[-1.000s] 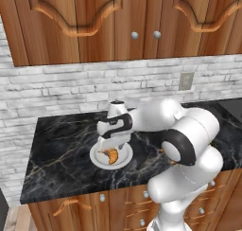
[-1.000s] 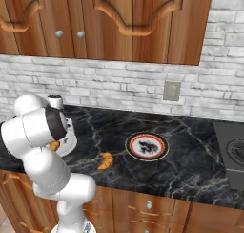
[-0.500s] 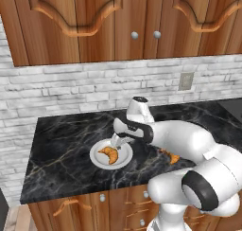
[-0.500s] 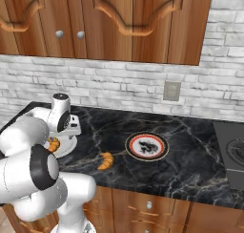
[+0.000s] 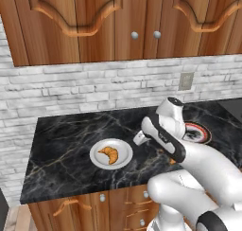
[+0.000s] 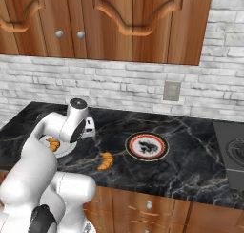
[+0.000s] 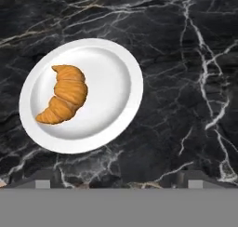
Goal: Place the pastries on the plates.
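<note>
You have one croissant (image 5: 109, 155) lying on the plain white plate (image 5: 124, 160), left of the plate's middle in the hand view, curved with its horns pointing away from the plate's centre. That plate sits on the black marble worktop (image 5: 66, 154), toward its near left part.

The second croissant (image 6: 106, 160) lies bare on the worktop near the front edge, between the two plates as the right base view gives it, touching neither.

The patterned plate (image 6: 147, 146), white with a red ring and a dark middle, sits further right on the worktop. In the left base view it is partly hidden behind the arm (image 5: 194, 162).

The gripper (image 5: 140, 138) hangs above the worktop just to the right of the white plate, clear of it. In the hand view you see the jaws as two tips near the bottom edge, far apart, with bare marble between them. They stand wide apart and hold nothing.

Behind the worktop you have a pale brick wall (image 5: 71, 90) with an outlet plate (image 6: 171, 90), and wooden cabinets (image 5: 94, 22) above. At the far right of the right base view a dark stove top (image 6: 231, 153) adjoins the worktop.
</note>
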Robot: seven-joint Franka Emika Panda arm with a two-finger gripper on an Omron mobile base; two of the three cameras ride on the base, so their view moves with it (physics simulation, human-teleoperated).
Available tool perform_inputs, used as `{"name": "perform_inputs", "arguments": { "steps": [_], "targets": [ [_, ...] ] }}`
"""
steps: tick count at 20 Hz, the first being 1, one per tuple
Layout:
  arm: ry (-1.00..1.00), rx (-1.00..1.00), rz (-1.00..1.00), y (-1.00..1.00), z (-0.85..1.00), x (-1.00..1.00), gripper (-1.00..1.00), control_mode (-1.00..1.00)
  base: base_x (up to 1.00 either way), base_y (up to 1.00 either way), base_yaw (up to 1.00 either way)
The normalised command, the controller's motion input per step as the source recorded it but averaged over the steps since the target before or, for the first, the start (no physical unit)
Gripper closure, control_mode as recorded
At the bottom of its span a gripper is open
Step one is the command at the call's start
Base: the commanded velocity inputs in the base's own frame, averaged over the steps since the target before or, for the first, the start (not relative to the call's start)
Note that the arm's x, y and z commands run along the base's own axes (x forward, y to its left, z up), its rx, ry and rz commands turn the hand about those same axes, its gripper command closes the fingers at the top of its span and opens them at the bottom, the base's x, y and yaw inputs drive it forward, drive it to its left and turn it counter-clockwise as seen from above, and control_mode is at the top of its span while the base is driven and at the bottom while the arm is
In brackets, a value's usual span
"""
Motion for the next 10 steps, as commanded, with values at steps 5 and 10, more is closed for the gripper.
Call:
{"name": "perform_inputs", "arguments": {
  "steps": [5, 10],
  "targets": [
    [0.06, 0.00, -0.19, -0.63, 0.80, -0.50, -1.00, -1.00, 0.00, 0.00, 0.00],
    [0.21, -0.06, -0.29, -0.46, -0.09, -0.33, -1.00, -1.00, 0.00, 0.00, 0.00]
  ]
}}
